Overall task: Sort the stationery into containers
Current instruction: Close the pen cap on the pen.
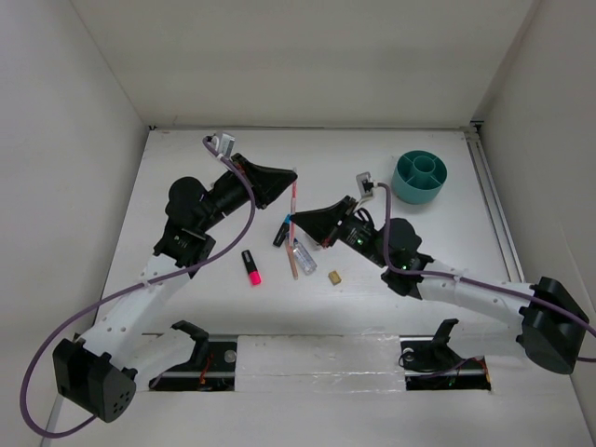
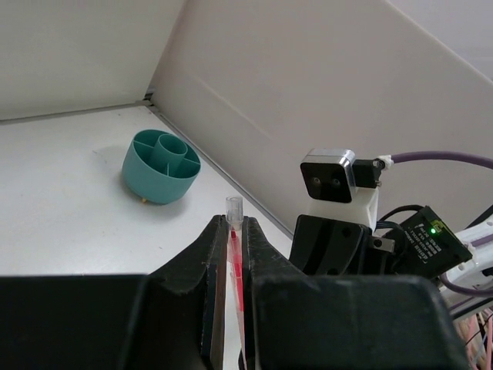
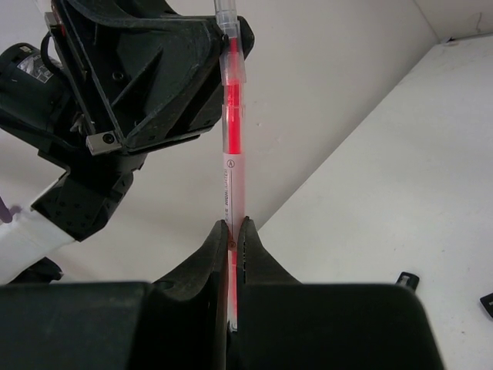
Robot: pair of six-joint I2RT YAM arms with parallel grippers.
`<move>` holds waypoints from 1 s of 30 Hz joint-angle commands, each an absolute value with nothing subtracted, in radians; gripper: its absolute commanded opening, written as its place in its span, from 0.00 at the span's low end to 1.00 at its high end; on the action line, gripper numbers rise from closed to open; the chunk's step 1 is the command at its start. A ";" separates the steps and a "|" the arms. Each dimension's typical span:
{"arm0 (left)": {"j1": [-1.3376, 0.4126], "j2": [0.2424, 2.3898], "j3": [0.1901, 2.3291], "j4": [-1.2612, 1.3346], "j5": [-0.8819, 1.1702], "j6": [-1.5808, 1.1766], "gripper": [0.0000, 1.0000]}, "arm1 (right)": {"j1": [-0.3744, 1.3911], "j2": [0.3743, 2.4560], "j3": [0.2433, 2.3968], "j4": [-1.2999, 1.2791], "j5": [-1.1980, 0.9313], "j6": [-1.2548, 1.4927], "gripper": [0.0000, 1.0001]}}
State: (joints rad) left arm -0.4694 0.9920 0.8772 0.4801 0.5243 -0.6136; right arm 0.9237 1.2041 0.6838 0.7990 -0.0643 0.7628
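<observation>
From above, the left hand (image 1: 290, 177) and right hand (image 1: 295, 220) each clamp 1 pink pen (image 1: 295, 197), held over the middle of the table (image 1: 466, 233). Toward the near edge lie a pink-capped marker (image 1: 251, 267), a black marker (image 1: 280, 233), a clear bottle (image 1: 303, 255), a pencil (image 1: 292, 265) and a tan block (image 1: 333, 277). The teal organiser (image 1: 419, 177) stands near the far right corner.

Left wrist: the fingers are pinched tight on the pen, with the organiser beyond them.

Right wrist: the fingers are closed on the pen's lower end, and the left hand grips its top.
</observation>
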 commanded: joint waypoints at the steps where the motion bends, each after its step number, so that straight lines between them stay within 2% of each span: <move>1: -0.471 0.989 0.887 0.517 0.569 -0.566 0.00 | 0.916 1.173 0.753 0.853 -0.071 0.749 0.00; 18: -0.471 1.108 0.980 0.439 0.699 -0.569 0.00 | 0.827 1.117 0.776 0.773 -0.139 0.712 0.00; 24: -0.471 1.088 0.980 0.407 0.655 -0.566 0.00 | 0.784 1.097 0.727 0.922 -0.225 0.753 0.00; 30: -0.471 1.088 0.979 0.428 0.644 -0.580 0.00 | 0.784 1.097 0.747 0.919 -0.215 0.741 0.00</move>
State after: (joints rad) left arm -0.4694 1.0992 0.9771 0.4675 0.6056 -0.5877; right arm 0.7914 1.1419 0.7021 0.7101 -0.2249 0.7448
